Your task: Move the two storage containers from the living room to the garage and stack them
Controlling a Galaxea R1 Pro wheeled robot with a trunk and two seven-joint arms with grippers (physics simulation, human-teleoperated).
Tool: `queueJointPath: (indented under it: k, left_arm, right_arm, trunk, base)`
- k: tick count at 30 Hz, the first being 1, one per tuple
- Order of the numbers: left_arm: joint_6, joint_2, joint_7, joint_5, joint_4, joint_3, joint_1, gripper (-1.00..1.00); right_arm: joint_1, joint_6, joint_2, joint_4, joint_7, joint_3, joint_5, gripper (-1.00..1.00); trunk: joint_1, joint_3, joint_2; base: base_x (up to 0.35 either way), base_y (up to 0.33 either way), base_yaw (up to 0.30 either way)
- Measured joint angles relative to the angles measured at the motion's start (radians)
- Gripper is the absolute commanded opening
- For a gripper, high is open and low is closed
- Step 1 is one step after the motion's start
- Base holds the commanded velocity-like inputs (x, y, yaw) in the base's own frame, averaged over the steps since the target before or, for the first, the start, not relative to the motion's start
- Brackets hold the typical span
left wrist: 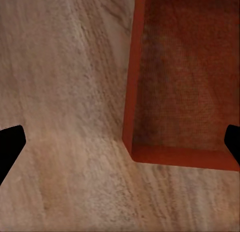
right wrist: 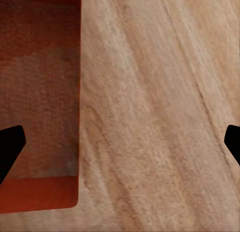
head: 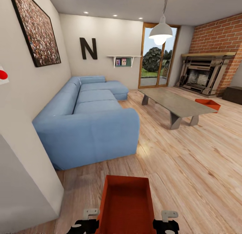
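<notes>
I am in the living room. One orange-red storage container [head: 127,203] is right in front of me, over the wood-plank floor, between my two grippers. My left gripper [head: 88,222] stands open, and in its wrist view the container's [left wrist: 185,82] side wall runs between the wide-apart fingertips [left wrist: 10,147]. My right gripper [head: 166,223] is open too, straddling the opposite wall of the container [right wrist: 40,92]. I cannot tell if the container rests on the floor. The second storage container [head: 208,104] sits on the floor at the far right, beside the grey low table [head: 174,103].
A blue sectional sofa [head: 90,123] fills the left half of the room, with a white wall corner [head: 23,180] close at my left. The brick fireplace [head: 205,73] and a dark chest [head: 233,94] stand at the far right. Glass doors [head: 158,57] are at the back.
</notes>
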Motion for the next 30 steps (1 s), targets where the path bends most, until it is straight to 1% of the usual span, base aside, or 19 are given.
queueJointPath:
  k: [1, 24, 28, 30]
  left_arm:
    - [0.0, 0.0, 0.0, 0.0, 0.0, 0.0, 0.0, 1.0]
    - [0.0, 0.0, 0.002, -0.001, -0.005, 0.0, 0.0, 1.0]
    - [0.006, -0.004, 0.003, -0.001, -0.05, -0.001, 0.0, 1.0]
    - [0.023, -0.006, 0.003, -0.002, -0.065, -0.001, 0.0, 1.0]
  right_arm:
    - [0.0, 0.0, 0.0, 0.0, 0.0, 0.0, 0.0, 1.0]
    - [0.0, -0.003, -0.003, -0.001, 0.007, 0.0, 0.001, 1.0]
    - [0.0, 0.001, -0.006, -0.03, 0.006, 0.0, 0.002, 1.0]
    - [0.0, 0.004, -0.007, -0.041, 0.005, 0.0, 0.002, 1.0]
  trunk:
    - [0.004, -0.005, -0.007]
    - [0.004, -0.04, -0.007]
    - [0.004, -0.046, -0.007]
    - [0.004, -0.049, -0.007]
  base:
    - [0.0, 0.0, 0.06]
    - [0.0, 0.0, 0.01]
    - [0.0, 0.0, 0.054]
    - [0.0, 0.0, 0.084]
